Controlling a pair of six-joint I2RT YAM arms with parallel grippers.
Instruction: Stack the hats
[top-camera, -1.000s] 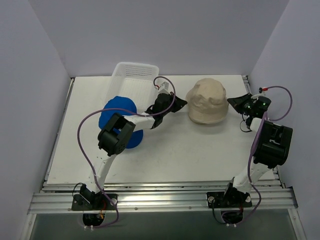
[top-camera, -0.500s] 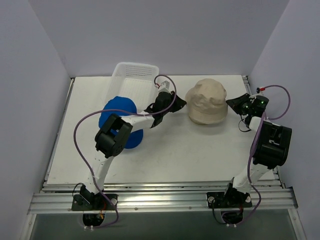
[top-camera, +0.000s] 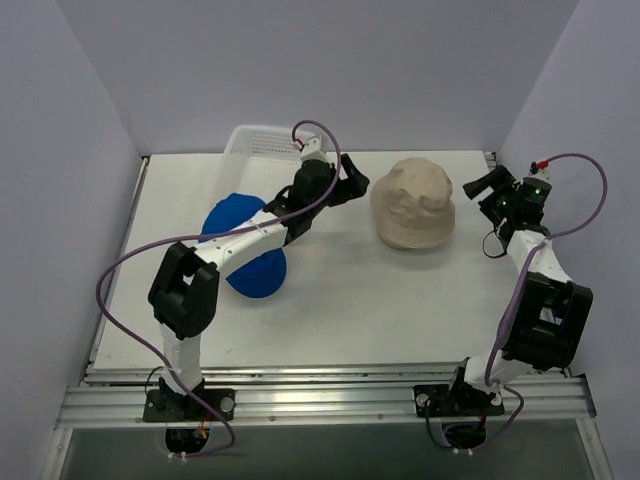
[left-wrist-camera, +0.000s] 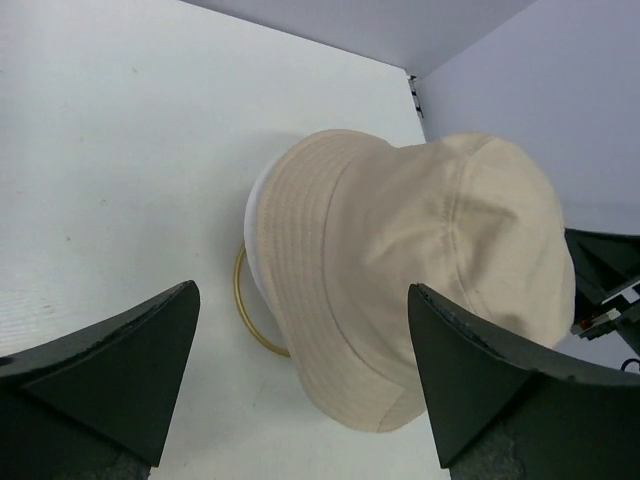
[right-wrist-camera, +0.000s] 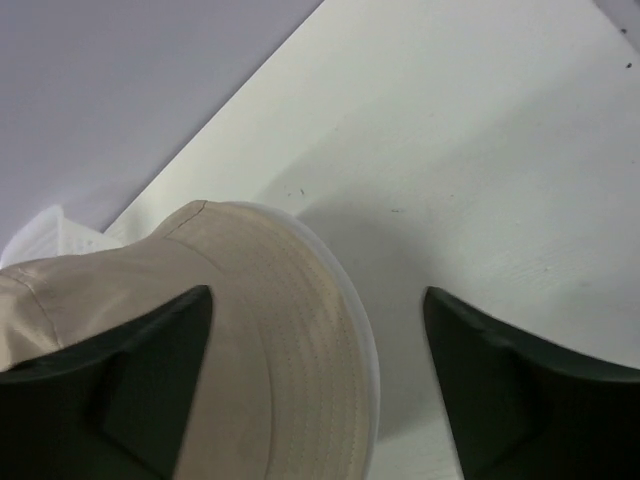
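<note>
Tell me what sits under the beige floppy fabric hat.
Under the beige floppy fabric hat, a thin gold wire ring and a white edge peek out on the white table. The hat covers everything else beneath it.

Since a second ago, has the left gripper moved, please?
Yes. The left gripper moved mainly up, and a little to the left, away from the beige hat.

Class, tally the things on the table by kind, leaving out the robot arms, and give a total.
hats: 2 (beige hat, blue hat)
basket: 1
gold wire ring: 1
total: 4
The white rim under the beige hat is uncounted; I cannot tell what it is.
</note>
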